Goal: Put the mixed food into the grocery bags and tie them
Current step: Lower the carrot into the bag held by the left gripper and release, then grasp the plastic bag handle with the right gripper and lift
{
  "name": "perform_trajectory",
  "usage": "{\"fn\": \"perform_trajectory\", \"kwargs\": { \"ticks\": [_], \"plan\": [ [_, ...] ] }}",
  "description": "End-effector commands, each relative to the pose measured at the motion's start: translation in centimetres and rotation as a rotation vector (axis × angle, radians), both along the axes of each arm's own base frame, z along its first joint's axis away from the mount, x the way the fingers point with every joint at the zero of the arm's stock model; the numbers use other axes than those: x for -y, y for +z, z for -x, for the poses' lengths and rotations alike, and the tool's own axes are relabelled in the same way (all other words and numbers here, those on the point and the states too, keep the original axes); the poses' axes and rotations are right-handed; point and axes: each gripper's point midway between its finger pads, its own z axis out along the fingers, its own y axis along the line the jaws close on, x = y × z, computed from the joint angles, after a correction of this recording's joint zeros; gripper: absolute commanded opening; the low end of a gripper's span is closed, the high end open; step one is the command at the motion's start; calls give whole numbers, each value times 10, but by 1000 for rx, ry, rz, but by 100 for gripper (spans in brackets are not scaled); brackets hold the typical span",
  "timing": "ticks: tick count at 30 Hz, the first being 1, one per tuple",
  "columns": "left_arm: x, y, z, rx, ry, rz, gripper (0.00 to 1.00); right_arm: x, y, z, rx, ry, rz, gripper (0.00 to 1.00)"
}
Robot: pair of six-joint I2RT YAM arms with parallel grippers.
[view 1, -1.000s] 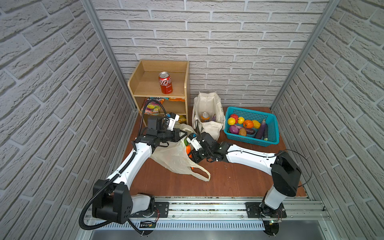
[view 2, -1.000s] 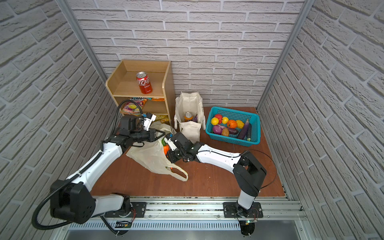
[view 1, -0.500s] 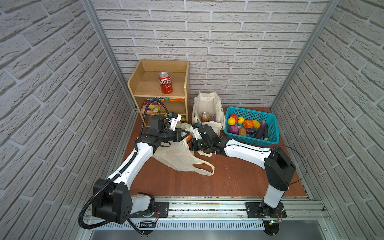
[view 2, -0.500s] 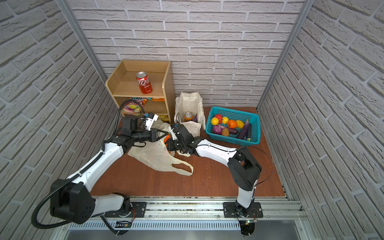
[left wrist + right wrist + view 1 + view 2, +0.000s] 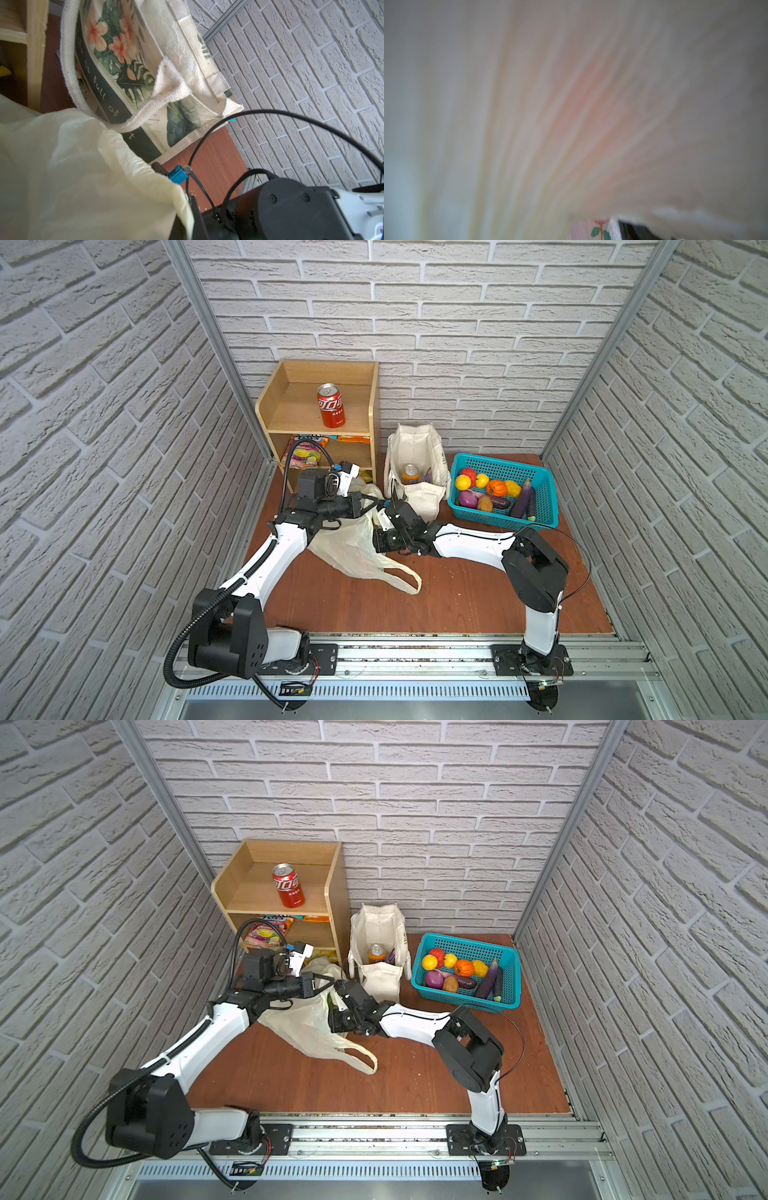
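- Red-brown wooden board (image 5: 457,597) walled by white brick panels on three sides; aluminium rail (image 5: 415,651) along 6 o'clock carries both arm bases.
- Open board runs from 4 to 8 o'clock, in front of the arms.
- Back edge is crowded: light wooden shelf unit (image 5: 266,406) at 11 o'clock, cream canvas tote (image 5: 415,448) at 12, turquoise mesh plastic basket (image 5: 544,506) of toy produce at 1 to 2.
- Red cola can (image 5: 331,410) stands upright on the upper shelf.
- Orange soda can (image 5: 410,474) stands inside the canvas tote, shiny purple snack packet (image 5: 427,475) beside it.
- Thin translucent pale-yellow plastic bag (image 5: 349,547) slumps left of board centre, one handle loop flat toward 5 o'clock.
- Left gripper (image 5: 371,504) is closed, pinching the plastic bag's raised rim at its 12 o'clock.
- Right gripper (image 5: 380,540) presses into the bag's 3 o'clock side; fingers are behind film, can't tell if they are apart or together.
- Right wrist view is nearly all blurred film with an orange-pink smear; contents can't be identified.
- Left wrist view: plastic bag (image 5: 72,176) fills a corner, tote's floral side (image 5: 124,52) just beyond.
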Motion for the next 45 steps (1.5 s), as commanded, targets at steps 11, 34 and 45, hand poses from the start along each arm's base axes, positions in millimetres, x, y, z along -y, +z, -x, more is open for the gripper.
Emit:
{"fn": "perform_trajectory", "kwargs": {
  "ticks": [11,34,45],
  "plan": [
    [-21,10,-10,54,28,48,0,21,89,36,103,143,-19,75],
    [-24,16,-10,67,33,48,0,134,33,98,83,70,236,78],
    [-28,21,-11,71,52,49,0,125,23,55,125,-10,302,13]
  ]
}}
